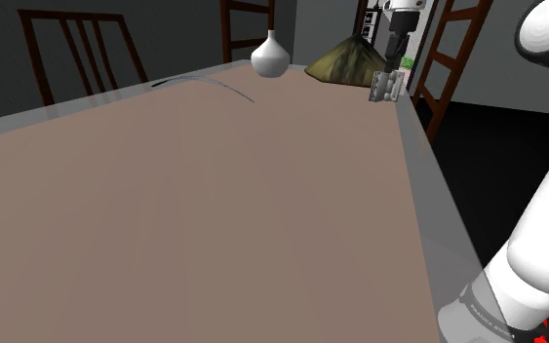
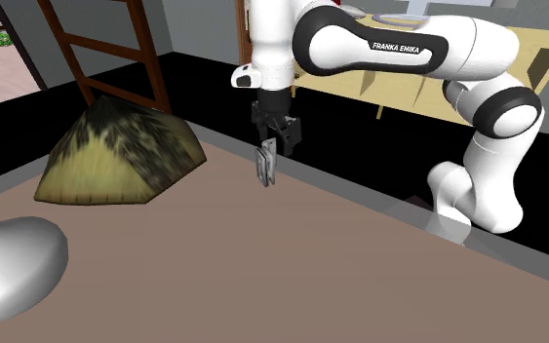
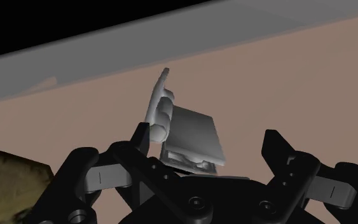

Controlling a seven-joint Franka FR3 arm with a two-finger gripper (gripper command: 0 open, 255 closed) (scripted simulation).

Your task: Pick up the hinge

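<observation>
Black fingers [image 3: 276, 149] of the pincer [image 3: 207, 132] stand well apart in the wrist view, with the grey hinge [image 3: 193, 130] between them. One finger sits right by the hinge's barrel and the other is clear of its flat leaf, so the pincer is wide and clasps nothing. The hinge is part-way open, one leaf set at an angle to the other. Seen from the shoulder view, it is at the far corner of the brown tabletop [image 1: 214, 214], just beside the grey edge and directly under the pincer; whether it rests on the surface or hangs just above it cannot be told. An olive-brown mound [image 1: 345, 63] lies near it, with a white vase [image 1: 269, 56] beside the mound. Dark wooden chairs [image 1: 82, 49] stand behind the tabletop. From the second exterior view, the white arm [image 2: 389, 44] bends over the tabletop's edge with the pincer pointing straight down.
</observation>
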